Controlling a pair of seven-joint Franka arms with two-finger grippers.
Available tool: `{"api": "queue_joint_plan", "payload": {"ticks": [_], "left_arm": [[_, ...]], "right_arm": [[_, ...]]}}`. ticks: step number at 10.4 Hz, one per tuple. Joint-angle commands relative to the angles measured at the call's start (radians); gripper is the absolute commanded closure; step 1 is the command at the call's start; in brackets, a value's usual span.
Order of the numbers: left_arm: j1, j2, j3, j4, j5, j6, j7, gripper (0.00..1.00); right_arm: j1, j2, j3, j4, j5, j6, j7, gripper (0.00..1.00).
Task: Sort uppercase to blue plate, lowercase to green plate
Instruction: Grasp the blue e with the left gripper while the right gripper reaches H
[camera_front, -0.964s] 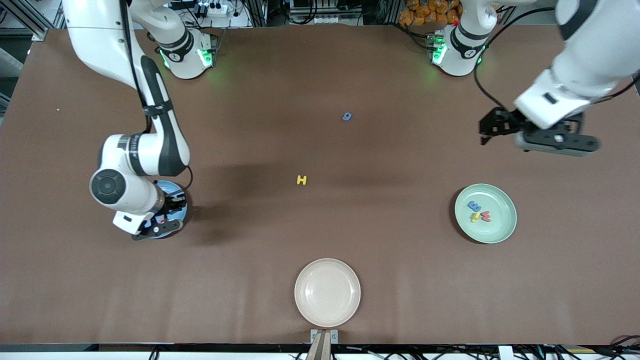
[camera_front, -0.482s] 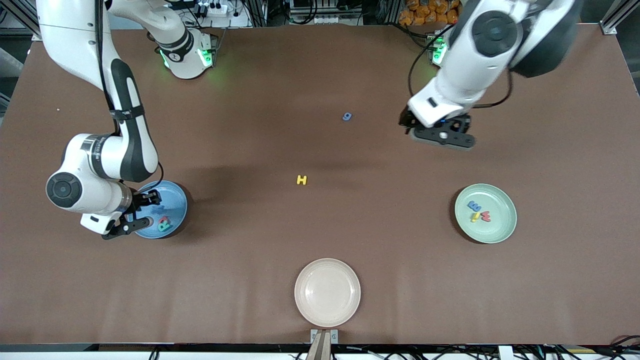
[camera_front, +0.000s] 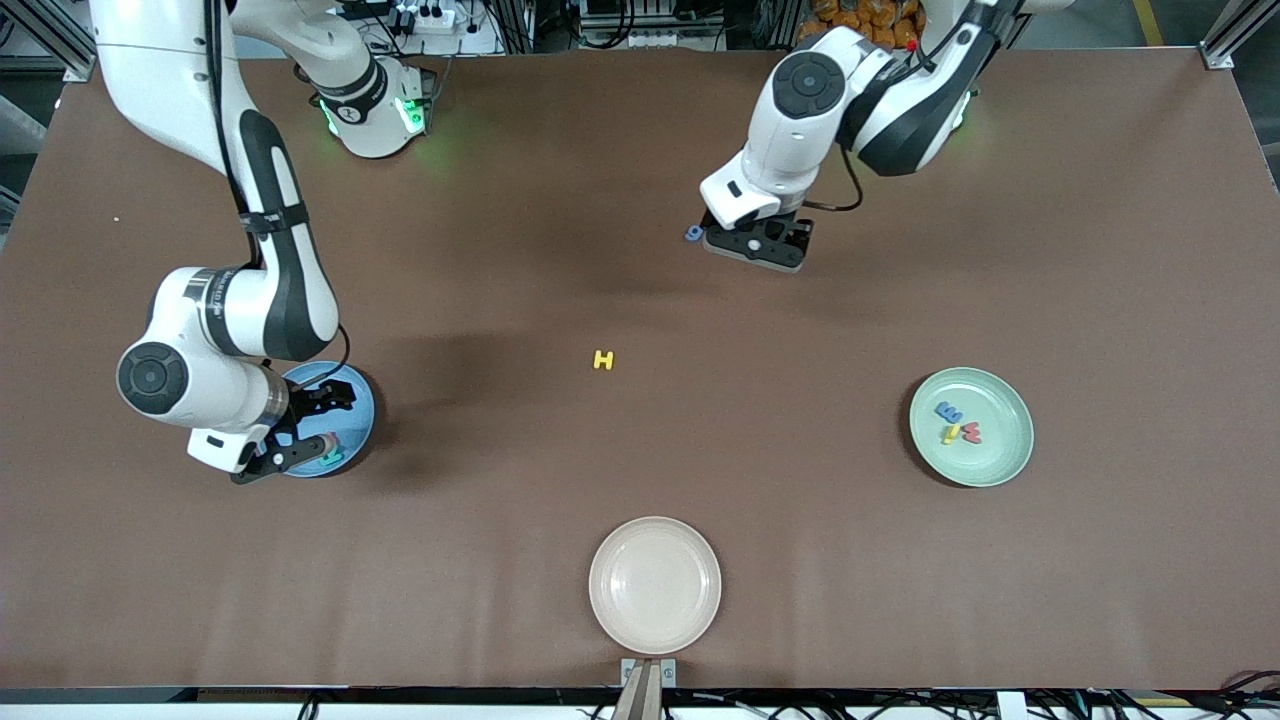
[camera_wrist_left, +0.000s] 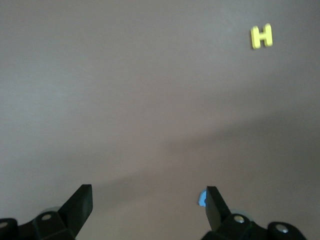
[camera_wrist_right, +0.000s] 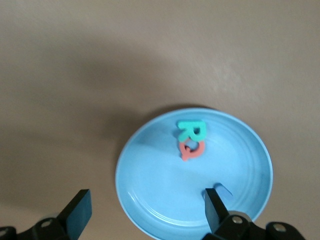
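Note:
My right gripper (camera_front: 305, 430) (camera_wrist_right: 147, 196) hangs open over the blue plate (camera_front: 352, 405) (camera_wrist_right: 240, 150). On that plate lie the teal R (camera_wrist_right: 191, 130) and the red Q (camera_wrist_right: 191, 148), touching each other. A blue shape (camera_wrist_right: 223, 190) peeks out beside one fingertip. My left gripper (camera_front: 750, 240) (camera_wrist_left: 148, 192) is open, high over the table beside the blue g (camera_front: 693, 233) (camera_wrist_left: 202, 199), which lies just outside one finger. The yellow H (camera_front: 603, 360) (camera_wrist_left: 261, 36) lies mid-table. The green plate (camera_front: 1010, 400) holds the blue E-like letter (camera_front: 949, 411), a thin yellow one (camera_front: 951, 433) and the red w (camera_front: 971, 432).
A cream plate (camera_front: 655, 585) sits near the table's edge closest to the front camera, midway along it. The right arm's forearm hangs over the table between its base and the blue plate.
The left arm swung from its own end of the table in to the blue g. The right gripper opened over the blue plate and shifted slightly.

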Motion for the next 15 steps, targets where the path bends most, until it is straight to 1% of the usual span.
{"api": "queue_joint_plan", "payload": {"ticks": [1,2,3,4,6,8,9,11,12,13,15], "left_arm": [[-0.013,0.03,-0.04,-0.121,-0.004,0.193,-0.01,0.0],[-0.028,0.056,-0.044,-0.161,-0.003,0.272,-0.011,0.0],[-0.074,0.085,-0.043,-0.187,-0.004,0.336,-0.013,0.0],[-0.093,0.117,-0.043,-0.188,-0.003,0.356,-0.049,0.0],[-0.128,0.167,-0.043,-0.186,0.054,0.359,-0.128,0.0],[-0.145,0.228,-0.043,-0.177,0.171,0.359,-0.244,0.0],[-0.147,0.268,-0.043,-0.169,0.259,0.364,-0.321,0.0],[-0.147,0.343,-0.043,-0.139,0.47,0.37,-0.508,0.0],[-0.147,0.377,-0.043,-0.123,0.547,0.37,-0.578,0.0],[-0.147,0.397,-0.043,-0.113,0.593,0.368,-0.617,0.0],[-0.147,0.406,-0.043,-0.108,0.603,0.37,-0.624,0.0]], "right_arm": [[-0.006,0.005,0.045,0.027,0.019,-0.003,0.032,0.0],[-0.006,0.006,0.063,0.036,0.021,0.0,0.057,0.0],[-0.003,0.008,0.092,0.044,0.021,0.002,0.112,0.0],[0.003,0.008,0.128,0.049,0.021,0.002,0.178,0.0],[0.041,0.014,0.189,0.07,0.019,0.003,0.351,0.0],[0.119,0.045,0.195,0.113,0.021,0.005,0.519,0.0],[0.158,0.066,0.197,0.125,0.021,0.018,0.591,0.0],[0.237,0.094,0.198,0.128,0.021,0.092,0.718,0.0],[0.268,0.109,0.198,0.128,0.021,0.118,0.767,0.0],[0.296,0.123,0.198,0.128,0.021,0.138,0.82,0.0],[0.348,0.152,0.2,0.127,0.021,0.184,0.929,0.0]]}}
